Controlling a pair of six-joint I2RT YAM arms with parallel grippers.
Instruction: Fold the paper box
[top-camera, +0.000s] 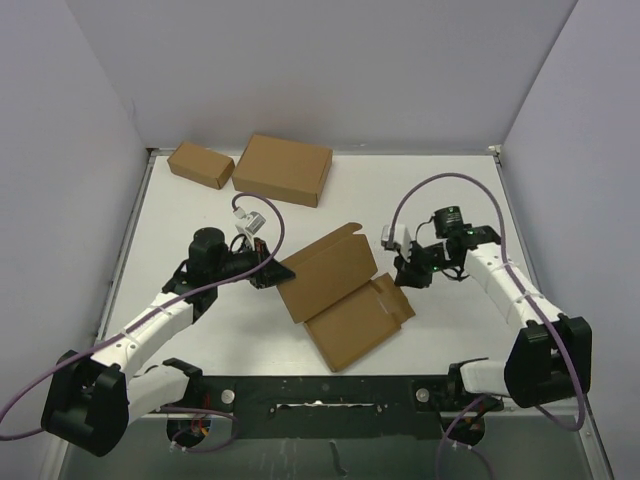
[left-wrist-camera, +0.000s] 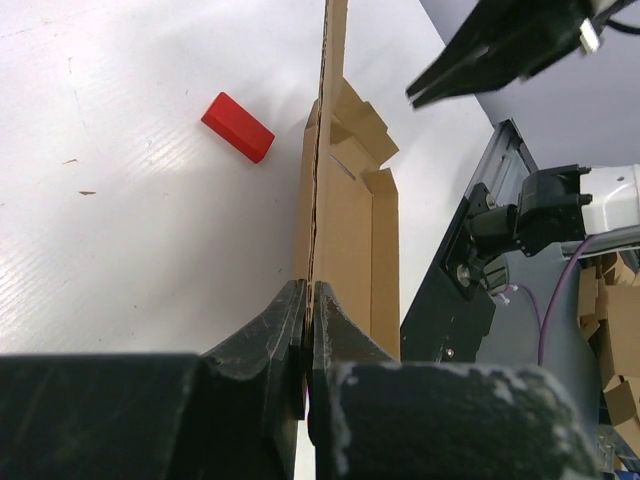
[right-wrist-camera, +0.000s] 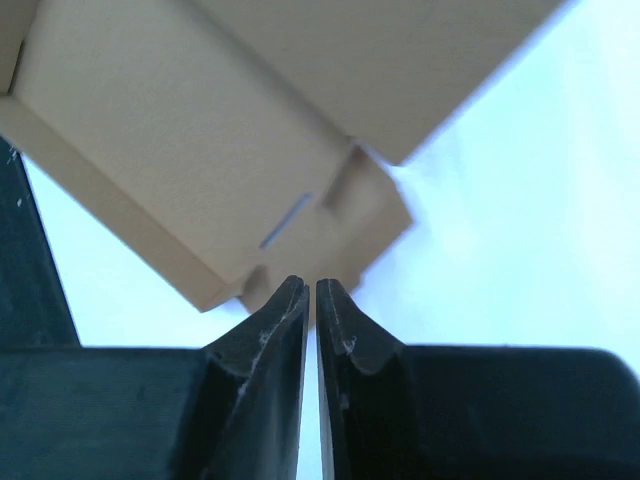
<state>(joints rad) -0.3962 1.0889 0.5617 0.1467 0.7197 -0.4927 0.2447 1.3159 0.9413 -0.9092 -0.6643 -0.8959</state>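
Note:
The paper box (top-camera: 345, 295) lies unfolded at the table's middle, one panel lifted at an angle. My left gripper (top-camera: 272, 275) is shut on the left edge of that lifted panel. In the left wrist view the thin cardboard (left-wrist-camera: 345, 230) runs edge-on between my left gripper's (left-wrist-camera: 310, 298) jaws. My right gripper (top-camera: 408, 272) is shut and empty, just above the box's right notched flap. The right wrist view shows my right gripper (right-wrist-camera: 312, 286) over a corner tab of the box (right-wrist-camera: 200, 130), with a slot beside it.
A small brown box (top-camera: 200, 164) and a larger thick brown box (top-camera: 282, 168) stand at the back left. A red block (left-wrist-camera: 238, 127) lies on the table beyond the lifted panel. The black mounting rail (top-camera: 320, 390) runs along the near edge.

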